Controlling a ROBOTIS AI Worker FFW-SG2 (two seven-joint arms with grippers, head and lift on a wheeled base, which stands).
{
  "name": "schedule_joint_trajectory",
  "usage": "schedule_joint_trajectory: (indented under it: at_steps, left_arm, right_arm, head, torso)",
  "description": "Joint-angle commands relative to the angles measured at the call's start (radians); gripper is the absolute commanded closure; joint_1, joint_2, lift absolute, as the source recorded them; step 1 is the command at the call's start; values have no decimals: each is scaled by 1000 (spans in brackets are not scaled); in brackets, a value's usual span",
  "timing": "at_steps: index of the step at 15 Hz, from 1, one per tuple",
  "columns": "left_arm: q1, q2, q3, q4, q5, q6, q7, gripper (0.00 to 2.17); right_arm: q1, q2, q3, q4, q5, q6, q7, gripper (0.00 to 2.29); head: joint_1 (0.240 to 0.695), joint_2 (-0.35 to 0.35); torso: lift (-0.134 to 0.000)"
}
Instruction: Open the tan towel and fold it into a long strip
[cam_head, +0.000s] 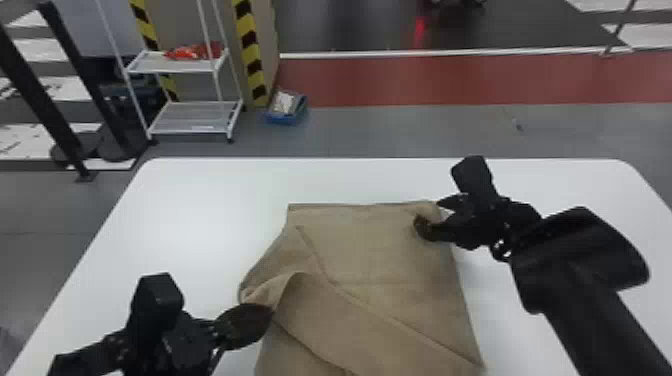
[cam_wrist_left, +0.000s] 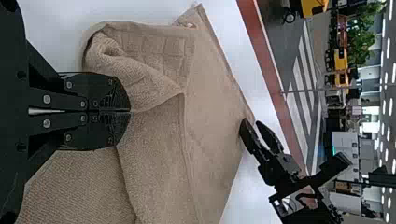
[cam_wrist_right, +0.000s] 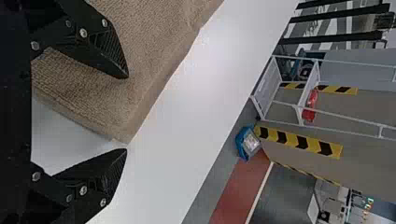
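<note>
Tan, nubbly cloth makes up the towel (cam_head: 370, 250), lying between the two grippers, to the right of the left one and to the left of the right one. Its far part is flat and nearly square-cornered; nearer, a broad, soft flap runs slantwise across it, with a raised, rounded ridge beginning at the left fingertips. Beside those fingertips the pile curls over in a thick roll, its surface creased into shallow, boxy ridges.

The left gripper (cam_head: 270, 312) has its flat black fingers pressed together, pinching a gathered fold at the towel's left side. In its wrist view, the fine grooves of the left gripper (cam_wrist_left: 130, 111) meet in a straight seam against the looped weave.

The right gripper (cam_head: 428, 214) is at the towel's far right corner, its tapering fingers spread. In its wrist view, one ribbed finger of the right gripper (cam_wrist_right: 127, 113) lies over the coarse cloth and the other over bare surface, with the blunt corner near the gap.

Under the cloth, around both hands, is a smooth white table (cam_head: 190, 210) with rounded corners. Well beyond the left hand, on the floor, stands a thin-framed white rack (cam_head: 185, 117) holding a crinkled red packet (cam_head: 192, 51).
</note>
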Motion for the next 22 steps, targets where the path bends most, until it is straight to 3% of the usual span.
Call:
schedule_joint_trajectory:
  at_steps: [1, 4, 6, 8, 12, 16, 18, 20, 22]
  left_arm:
    - [-12, -7, -9, 13, 3, -1, 0, 1730]
    - [-14, -7, -12, 18, 6, -1, 0, 1730]
    - [-17, -7, -11, 18, 9, -4, 4, 1730]
    - [-23, -7, 0, 7, 12, -7, 18, 1730]
    - [-46, -7, 46, -8, 20, -7, 18, 1733]
    - [-111, -7, 112, -10, 36, -4, 29, 1737]
    - [-137, -7, 121, 12, 46, 3, 66, 1733]
    - [-143, -7, 139, 15, 67, 39, 86, 1733]
    - [-138, -7, 179, 9, 81, 46, 86, 1733]
  right_arm:
    - [-5, 0, -4, 17, -9, 9, 3, 637]
    - [-5, 0, -12, 17, -13, 19, 0, 1369]
    - [23, 0, -53, 0, -19, 6, -7, 1393]
    - [73, -2, -116, -129, -64, 31, -20, 1507]
    - [193, -8, -295, -387, -131, 95, -26, 1504]
    - [368, -25, -599, -592, -296, 169, -24, 1504]
    - [503, -23, -754, -695, -404, 163, -24, 1507]
    - [668, 32, -892, -792, -556, 117, -26, 1504]
    - [785, 102, -923, -867, -581, 22, -23, 1507]
  head:
    - [695, 56]
    - [695, 47]
    - [695, 41]
    - [695, 31]
    - [695, -6]
    - [695, -74]
    - [695, -150]
    - [695, -204]
    - [695, -252]
  torso:
    - [-121]
    - [-121]
    - [-121]
    - [-121]
    - [-121]
    - [-121]
    - [-121]
    - [-121]
    - [-121]
